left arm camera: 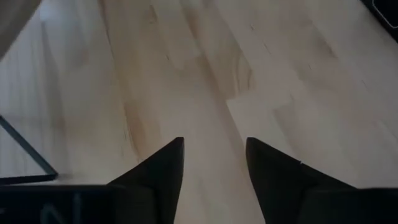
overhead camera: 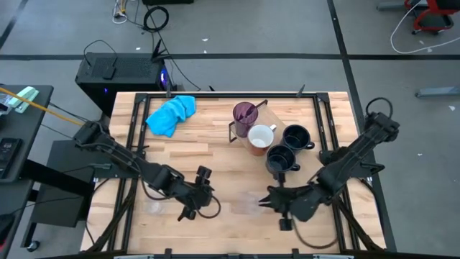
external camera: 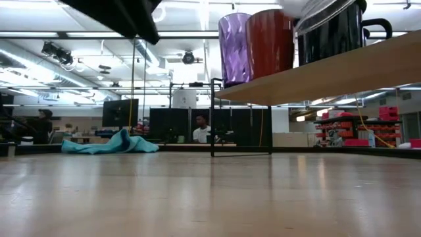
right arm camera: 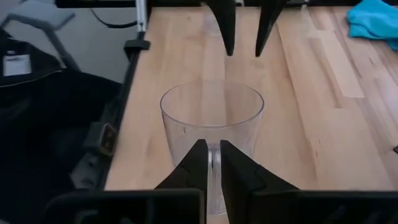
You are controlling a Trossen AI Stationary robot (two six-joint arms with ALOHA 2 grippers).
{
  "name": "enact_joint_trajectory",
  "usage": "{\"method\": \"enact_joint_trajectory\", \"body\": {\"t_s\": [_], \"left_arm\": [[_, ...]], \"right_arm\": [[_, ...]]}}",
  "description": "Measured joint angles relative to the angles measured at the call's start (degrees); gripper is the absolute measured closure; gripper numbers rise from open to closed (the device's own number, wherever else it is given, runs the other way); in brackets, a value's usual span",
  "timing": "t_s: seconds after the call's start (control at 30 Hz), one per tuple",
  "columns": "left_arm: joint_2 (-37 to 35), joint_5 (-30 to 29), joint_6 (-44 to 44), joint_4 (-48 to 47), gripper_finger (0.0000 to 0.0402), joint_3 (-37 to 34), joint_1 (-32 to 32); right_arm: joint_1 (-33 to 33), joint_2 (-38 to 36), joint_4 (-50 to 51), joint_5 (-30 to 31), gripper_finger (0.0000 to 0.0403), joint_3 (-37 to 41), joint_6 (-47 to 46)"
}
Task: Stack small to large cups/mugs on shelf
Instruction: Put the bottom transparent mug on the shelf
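On the shelf (external camera: pixel 342 72) at the far right stand the purple tumbler (overhead camera: pixel 246 114), an orange-red mug (overhead camera: pixel 260 137) and two dark mugs (overhead camera: pixel 296 137) (overhead camera: pixel 282 158). My right gripper (overhead camera: pixel 267 199) is at the near right, shut on a small clear glass (right arm camera: pixel 211 118). Across from it, my left gripper (overhead camera: pixel 208 181) hangs open over bare tabletop, nothing between its fingers (left arm camera: pixel 163 168). The right wrist view also shows its fingers (right arm camera: pixel 227 28) beyond the glass. My right gripper has its two fingers (right arm camera: pixel 198 165) closed on the glass's near wall (right arm camera: pixel 213 158), below the rim. The glass stands upright in the hold, mouth up. The fingers hide its base, and I cannot tell whether one finger is inside.
A bright blue cloth (overhead camera: pixel 171 115) lies bunched at the far left of the table. Black rails (overhead camera: pixel 133 126) run along the table's sides. Bare wood lies between the two grippers and in front of the shelf. People sit in the room beyond the table (external camera: pixel 200 128).
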State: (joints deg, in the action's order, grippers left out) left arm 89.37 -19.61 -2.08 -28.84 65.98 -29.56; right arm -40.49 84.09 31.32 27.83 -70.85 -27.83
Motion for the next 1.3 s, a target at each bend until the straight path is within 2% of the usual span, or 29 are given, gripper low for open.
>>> {"method": "enact_joint_trajectory", "body": {"t_s": [0.27, 0.57, 0.73, 1.03, 1.2, 1.3], "left_arm": [[-5.7, 2.5, 1.9, 3.7, 0.0244, -6.7, 0.0], [-8.6, 3.4, 2.7, 5.6, 0.0261, -7.4, -0.7], [-8.6, 3.5, 1.8, 6.2, 0.0268, -7.4, -1.2], [-8.5, 3.4, 1.8, 6.5, 0.0269, -7.4, -1.1], [-8.5, 3.4, 1.4, 6.5, 0.0277, -7.4, -1.1], [-8.5, 3.4, 1.4, 6.5, 0.0279, -7.4, -1.1]], "right_arm": [[-2.6, -8.5, 4.9, -0.1, 0.0374, 0.0, -0.3], [-7.1, -15.2, 13.8, 1.4, 0.0374, 0.0, -3.8], [-12.1, -16.8, 20.4, 6.1, 0.0375, 0.0, -9.7], [-23.2, -21.5, 28.8, 19.2, 0.0375, 0.0, -16.6], [-27.0, -22.5, 38.4, 24.7, 0.0373, 0.0, -24.7], [-28.7, -22.8, 39.7, 26.7, 0.0374, 0.0, -26.7]]}}
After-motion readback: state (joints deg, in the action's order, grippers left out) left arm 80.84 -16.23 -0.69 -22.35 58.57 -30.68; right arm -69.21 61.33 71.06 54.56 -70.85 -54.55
